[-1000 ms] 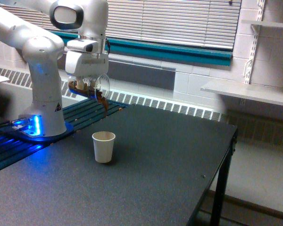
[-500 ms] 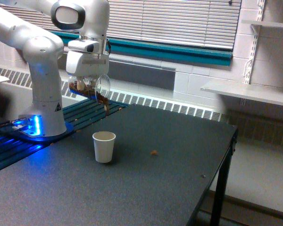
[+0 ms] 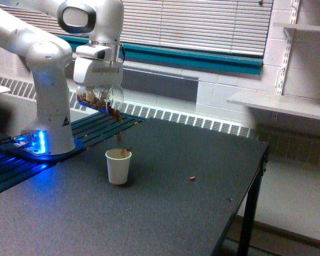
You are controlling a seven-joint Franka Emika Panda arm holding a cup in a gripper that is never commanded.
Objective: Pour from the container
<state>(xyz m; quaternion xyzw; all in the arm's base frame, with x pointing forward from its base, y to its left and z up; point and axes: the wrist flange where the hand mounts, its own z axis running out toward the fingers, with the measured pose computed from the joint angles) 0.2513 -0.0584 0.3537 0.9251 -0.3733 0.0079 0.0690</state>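
Note:
My gripper (image 3: 98, 90) is shut on the container (image 3: 103, 100), a clear cup tipped on its side with its mouth toward the exterior view's right. Brown nut-like pieces show inside it and spill from its rim. A few pieces (image 3: 122, 140) are in the air just above the white paper cup (image 3: 118, 166), which stands upright on the dark table (image 3: 165, 213) below and slightly right of the container. One stray brown piece (image 3: 192, 177) lies on the table to the right of the paper cup.
The arm's base (image 3: 48, 144) with blue lights stands at the exterior view's left, on a slatted surface. A radiator grille and window blinds run along the back. The table's right edge (image 3: 256, 181) drops off to the floor; shelves (image 3: 280, 104) hang on the right wall.
More brown pieces have left the container and now fall toward the paper cup. The stray piece on the table has rolled further right. The gripper has barely moved.

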